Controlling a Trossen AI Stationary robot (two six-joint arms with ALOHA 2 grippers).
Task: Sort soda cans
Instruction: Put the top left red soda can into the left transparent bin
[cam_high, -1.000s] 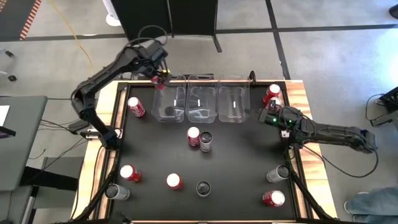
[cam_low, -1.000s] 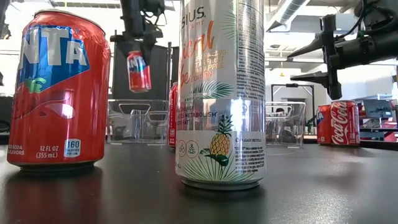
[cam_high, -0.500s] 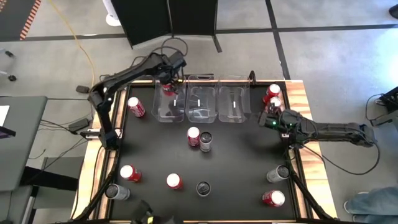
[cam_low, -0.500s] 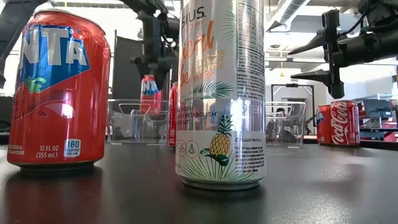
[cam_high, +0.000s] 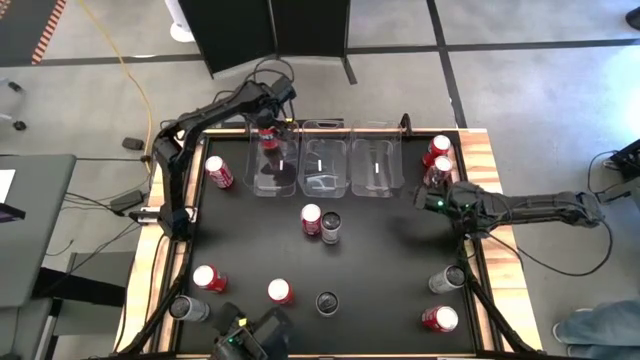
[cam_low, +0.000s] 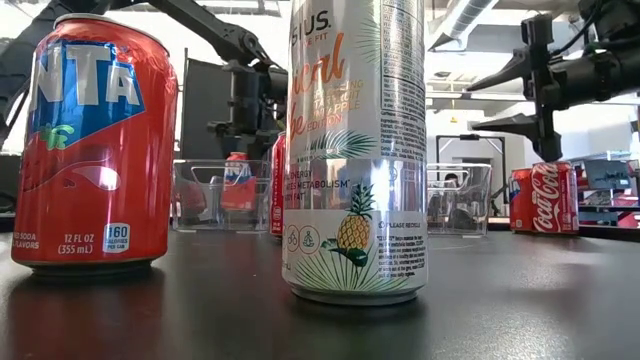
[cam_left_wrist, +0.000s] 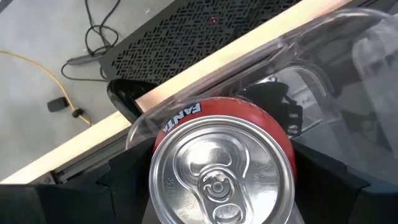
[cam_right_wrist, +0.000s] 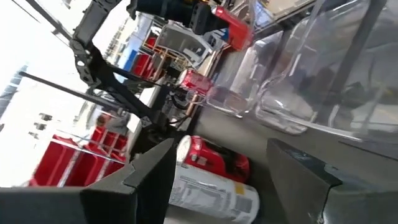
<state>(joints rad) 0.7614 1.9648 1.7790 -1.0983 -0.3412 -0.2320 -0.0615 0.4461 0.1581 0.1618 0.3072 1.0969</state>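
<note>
black table (cam_high: 250, 240): left gripper (cam_high: 268, 135) holds fanta can (cam_left_wrist: 222, 168) (in bin (cam_high: 272, 178))

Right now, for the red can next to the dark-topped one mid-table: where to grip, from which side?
Grip the red can across its round body, coming straight down. It stands upright, and the dark-topped can sits tight against one side, so set the fingers on the two free sides.

Two dark, slim jointed arms — cables apparently trailing.
</note>
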